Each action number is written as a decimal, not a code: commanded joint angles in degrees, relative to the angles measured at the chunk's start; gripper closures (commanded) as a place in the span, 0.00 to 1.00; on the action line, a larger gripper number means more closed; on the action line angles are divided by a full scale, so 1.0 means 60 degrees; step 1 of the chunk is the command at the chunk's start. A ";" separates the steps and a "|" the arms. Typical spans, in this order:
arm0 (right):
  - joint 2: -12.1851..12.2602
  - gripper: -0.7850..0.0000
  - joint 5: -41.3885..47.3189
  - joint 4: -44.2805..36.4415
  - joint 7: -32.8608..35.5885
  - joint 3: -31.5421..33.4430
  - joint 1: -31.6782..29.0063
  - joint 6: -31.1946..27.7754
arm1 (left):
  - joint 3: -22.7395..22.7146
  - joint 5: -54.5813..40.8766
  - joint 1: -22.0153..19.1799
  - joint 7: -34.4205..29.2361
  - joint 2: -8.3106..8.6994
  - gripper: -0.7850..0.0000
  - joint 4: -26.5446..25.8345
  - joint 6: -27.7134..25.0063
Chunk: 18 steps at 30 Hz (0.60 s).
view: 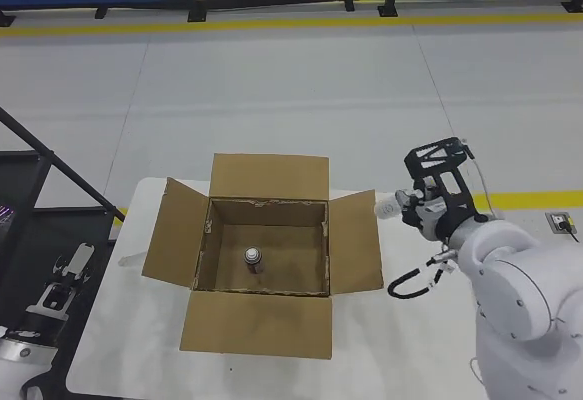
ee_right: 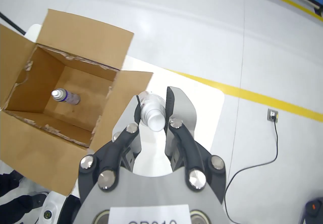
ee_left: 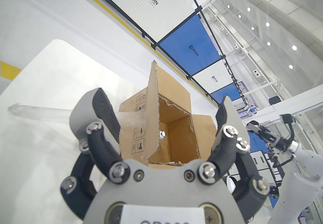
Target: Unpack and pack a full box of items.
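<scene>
Right gripper (ee_right: 153,106) is clamped on the neck of a clear plastic bottle with a white cap (view: 384,207). It's held in the air just past the right flap of the open brown cardboard box (view: 256,325), over the right part of the white table (view: 391,330).

Left gripper (ee_left: 162,99) has its fingers spread with nothing between them. It sits low at the near-left, off the table corner, facing the box's left flap.

Progress:
- One small upright can with a white cap and purple label (view: 254,260) stands near the middle of the box floor.
- I can't tell whether the held bottle is going in or coming out.
- My read is that most of the job is left either way. One item in the box and one in the gripper is a long way from a full box.

Edges and room:
- All four flaps are splayed outward. The right flap lies between the held bottle and the box opening, so any move inward needs to clear its edge and the torn rim.
- There's lots of floor space inside around the can.
- Only a narrow band of table shows right of the right flap, and it ends at a rounded corner, so a set-down there lands close to the edge.
- Near side: the near flap reaches almost to the table edge.
- Left side: a translucent strip (ee_left: 37,111) lies by the left flap. I can't tell what it is.
</scene>
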 commanded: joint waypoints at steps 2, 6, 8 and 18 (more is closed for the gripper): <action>-0.0082 1.00 -0.0024 0.0316 0.0061 -0.1104 0.0470 0.0204 | 0.0000 0.0000 0.0000 0.0000 0.0000 0.00 0.0000 0.0000; -0.0234 1.00 -0.0327 0.1127 -0.0016 -0.2563 0.1016 0.0504 | 0.0000 0.0000 0.0000 0.0000 0.0000 0.00 0.0000 0.0000; -0.0329 1.00 -0.0377 0.1603 -0.0137 -0.3229 0.1206 0.0676 | 0.0000 0.0000 0.0000 0.0000 0.0000 0.00 0.0000 0.0000; -0.0932 1.00 0.0294 0.5465 -0.1660 -0.5350 0.2125 0.1495 | 0.0000 0.0000 0.0000 0.0000 0.0000 0.00 0.0000 0.0000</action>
